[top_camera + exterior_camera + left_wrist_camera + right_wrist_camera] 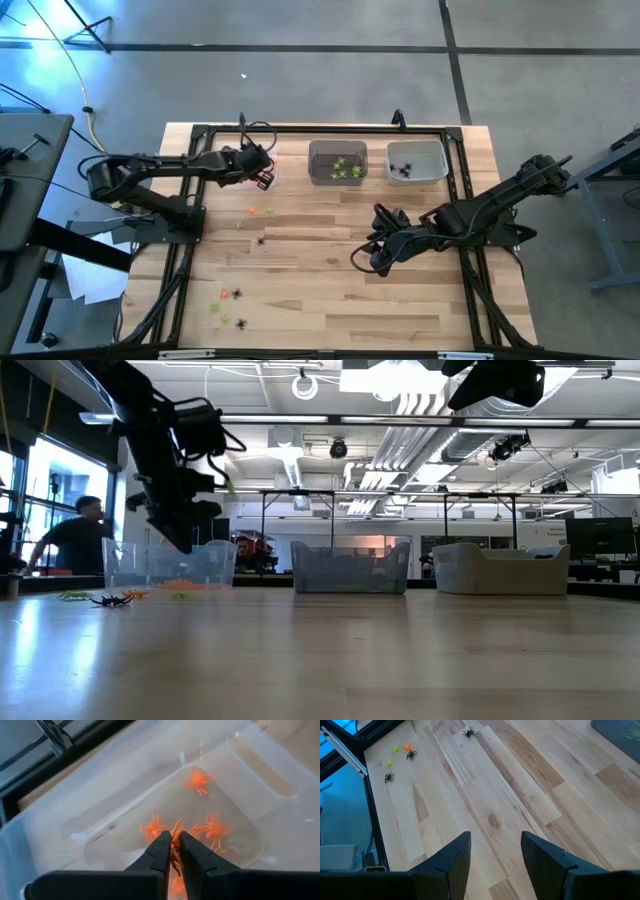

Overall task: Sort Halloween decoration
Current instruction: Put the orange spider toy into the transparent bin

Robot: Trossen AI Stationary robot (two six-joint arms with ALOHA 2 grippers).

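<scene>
My left gripper (pixel 172 845) hangs over the far-left translucent bin (pixel 100 815), shut on an orange spider trinket (pixel 176 831). Several more orange trinkets (pixel 212 827) lie on that bin's floor. In the high view this gripper (pixel 262 172) is at the table's far left. The middle bin (pixel 337 163) holds lime-green trinkets and the right bin (pixel 417 162) holds black ones. My right gripper (pixel 368 256) hovers open over bare wood right of the table's middle. Loose trinkets lie near the left bin (pixel 255 211) and at the near left (pixel 228 305). My left gripper pinches the orange trinket between its two fingertips (pixel 161 847). Orange legs (pixel 177 826) stick out past the tips and more orange shows in the narrow gap. The fingers slant down into the bin from above. The trinket is clear of the bin's floor.
A black spider (pixel 468 731) lies alone on the wood ahead of my right gripper, with a small mixed cluster (pixel 400 757) beyond it by the table's frame rail (pixel 345 750). A black frame runs around the table. A person (pixel 70 540) shows in the room behind.
</scene>
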